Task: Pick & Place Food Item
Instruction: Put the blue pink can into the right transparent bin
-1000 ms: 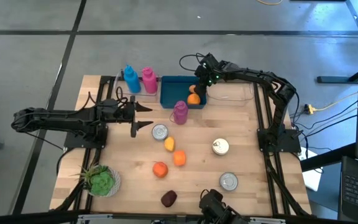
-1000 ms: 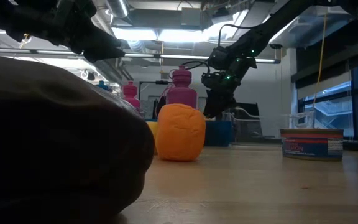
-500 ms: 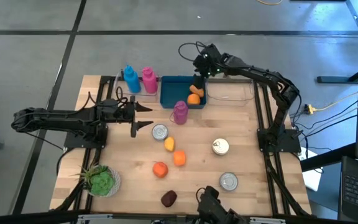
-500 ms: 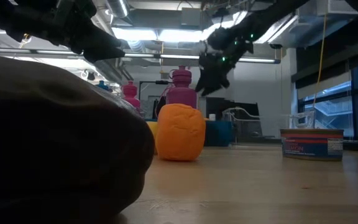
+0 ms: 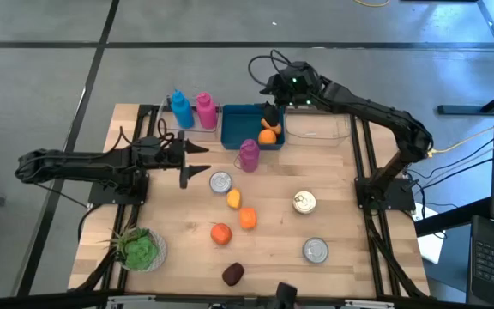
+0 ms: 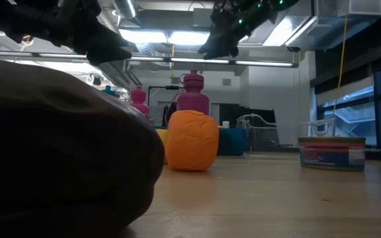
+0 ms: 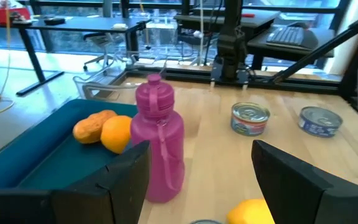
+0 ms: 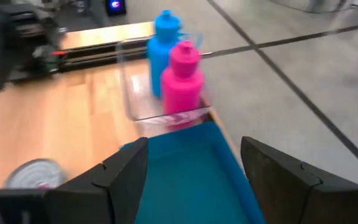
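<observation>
Table: wooden table [image 5: 333, 163] on a grey floor, seen from above, with dark arm frames along both sides.
Blue bin: teal tray [image 5: 240, 129] at the far edge of the table; it already holds an orange [image 5: 267, 136] and a tan piece of food [image 7: 89, 126] just beside it.
Food still out: a yellow item [image 5: 233, 199] and two orange items [image 5: 247, 218] [image 5: 220, 233] near the table's middle, and a dark reddish one [image 5: 231, 273] near the front edge, all apart from each other.
Other things: purple bottle [image 5: 248, 154] standing upright just in front of the tray; blue bottle [image 5: 180, 109] and pink bottle [image 5: 205, 110] side by side in a clear holder; three tins [image 5: 315, 249]; a green plant [image 5: 140, 248] at the front left corner.
Right tool: right tool [image 5: 270, 88] raised above the tray's far right corner, fingers apart, holding nothing.
Left tool: left tool [image 5: 197, 160] waiting high over the table's left side, pointing toward the tins, fingers apart and empty.
Handling: the loose food pieces look small, rounded and light, probably smooth plastic or foam. A round one may roll or slip, so take it across its widest middle from above, with gentle pressure.
</observation>
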